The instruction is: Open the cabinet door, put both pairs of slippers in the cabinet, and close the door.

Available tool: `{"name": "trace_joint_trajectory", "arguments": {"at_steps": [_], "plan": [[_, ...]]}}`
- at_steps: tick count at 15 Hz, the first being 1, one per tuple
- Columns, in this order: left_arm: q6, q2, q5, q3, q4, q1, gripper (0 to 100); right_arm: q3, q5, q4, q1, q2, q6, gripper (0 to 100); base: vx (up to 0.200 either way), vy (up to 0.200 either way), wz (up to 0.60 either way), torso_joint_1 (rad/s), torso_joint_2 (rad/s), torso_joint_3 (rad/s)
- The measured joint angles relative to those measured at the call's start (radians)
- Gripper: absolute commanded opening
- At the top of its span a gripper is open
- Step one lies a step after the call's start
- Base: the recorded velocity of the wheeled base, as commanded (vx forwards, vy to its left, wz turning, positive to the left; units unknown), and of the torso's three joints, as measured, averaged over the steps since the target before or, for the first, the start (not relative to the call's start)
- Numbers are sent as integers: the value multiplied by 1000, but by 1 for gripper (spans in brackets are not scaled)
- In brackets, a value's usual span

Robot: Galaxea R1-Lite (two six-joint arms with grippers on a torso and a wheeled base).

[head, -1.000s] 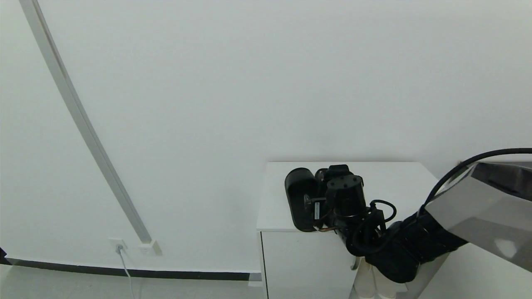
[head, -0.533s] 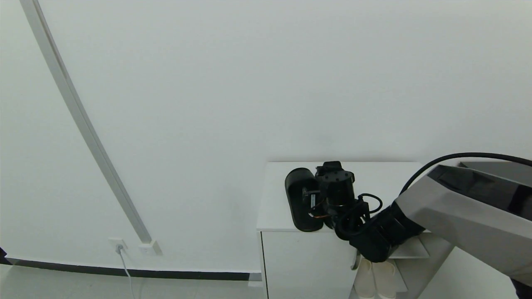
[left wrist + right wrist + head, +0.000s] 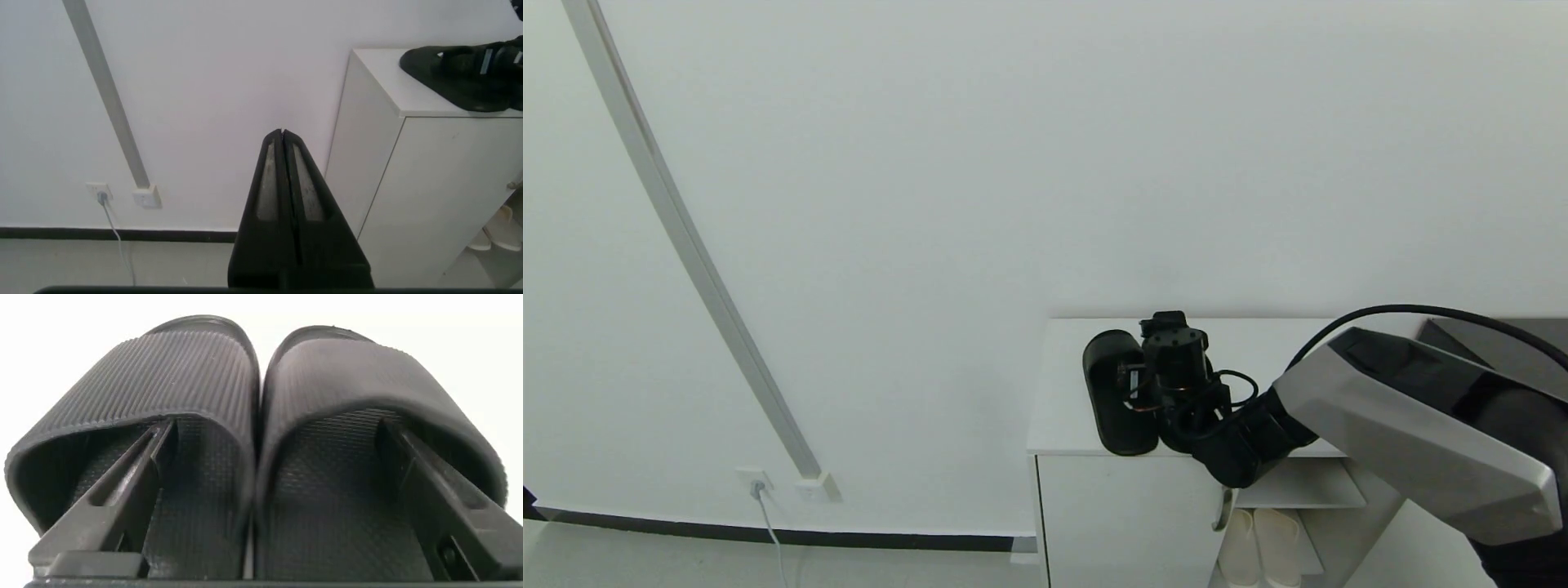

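While white slippers [image 3: 1262, 545] are already sitting inside the open cabinet [image 3: 1119, 523], black slippers [image 3: 1112, 404] are lying on its top, right gripper [image 3: 275, 431] spreading one finger into each; left gripper [image 3: 283, 196] pressed together, empty; stowing and closing pending.

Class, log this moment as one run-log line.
right gripper open, fingers inside black slippers atop cabinet | left gripper shut | white slippers inside cabinet
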Motion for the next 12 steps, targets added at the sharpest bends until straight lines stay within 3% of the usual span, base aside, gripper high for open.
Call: {"name": "trace_joint_trajectory", "arguments": {"at_steps": [12], "plan": [[0,0,3,0,0,0,0,37,24,1,8,-45,-12,0,0,0,0,0,0,0]]}}
